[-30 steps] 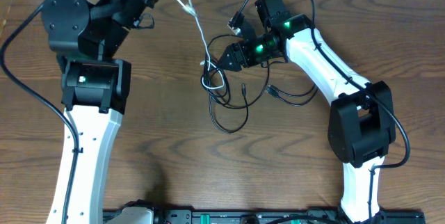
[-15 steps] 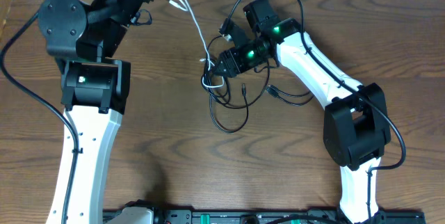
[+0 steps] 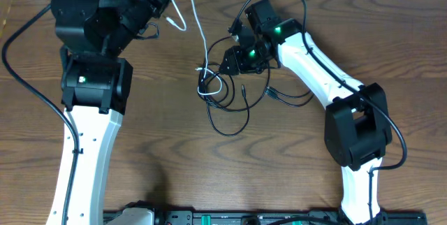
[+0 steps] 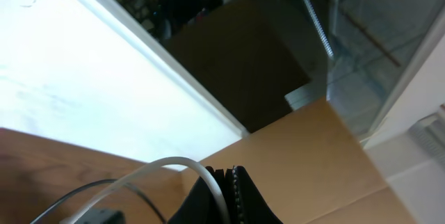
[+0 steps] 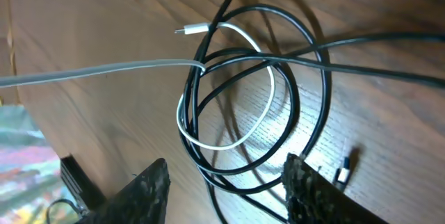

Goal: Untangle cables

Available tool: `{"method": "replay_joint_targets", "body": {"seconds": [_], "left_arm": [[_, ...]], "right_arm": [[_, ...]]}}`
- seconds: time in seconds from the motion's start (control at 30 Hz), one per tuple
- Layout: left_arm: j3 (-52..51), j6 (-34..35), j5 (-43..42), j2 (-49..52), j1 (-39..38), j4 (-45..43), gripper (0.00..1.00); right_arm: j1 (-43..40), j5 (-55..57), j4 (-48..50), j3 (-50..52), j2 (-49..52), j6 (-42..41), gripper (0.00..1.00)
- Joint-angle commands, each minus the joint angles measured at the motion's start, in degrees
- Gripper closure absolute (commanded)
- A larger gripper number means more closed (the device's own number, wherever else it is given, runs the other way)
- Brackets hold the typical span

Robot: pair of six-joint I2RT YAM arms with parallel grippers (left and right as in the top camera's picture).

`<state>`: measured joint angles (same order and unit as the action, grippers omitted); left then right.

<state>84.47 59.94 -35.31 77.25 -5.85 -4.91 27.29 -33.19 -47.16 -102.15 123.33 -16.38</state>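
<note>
Dark wood table: clamped white cable in left gripper at 11 o'clock; poised right gripper, jaws apart, over black cable loops; probably needed pinching black alone.

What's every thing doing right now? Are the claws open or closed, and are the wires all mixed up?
white cable, one end pulled up in a straight line, the other end looped through the black coils, tangled.
black cable, lying coiled on the table, tangled with the white one.
left gripper, shut on the white cable.
right gripper, open, hanging over the coils, holding nothing.
</note>
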Motion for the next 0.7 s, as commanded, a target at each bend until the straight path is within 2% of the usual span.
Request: {"method": "replay_joint_targets", "body": {"seconds": [0.0,0.2,0.47,0.67], "left_arm": [[1.7,-4.1,-1.8,-0.2,-0.1,1.0,0.93],[1.7,-7.6,-1.8,-0.2,-0.1,5.7,0.92],[1.7,-21.8,-1.5,-0.2,-0.1,20.8,0.93],[1.7,-26.1,-1.5,-0.2,0.0,24.3,0.93]], "right_arm": [[0.8,-0.4,-0.5,0.7,2.8,-2.7,0.52],[1.8,-0.5,-0.7,0.7,4.3,-2.8,0.54],[2.4,0.9,-0.4,0.7,7.1,-5.6,0.54],[2.7,0.5,0.2,0.7,8.9,-6.6,0.53]]}}
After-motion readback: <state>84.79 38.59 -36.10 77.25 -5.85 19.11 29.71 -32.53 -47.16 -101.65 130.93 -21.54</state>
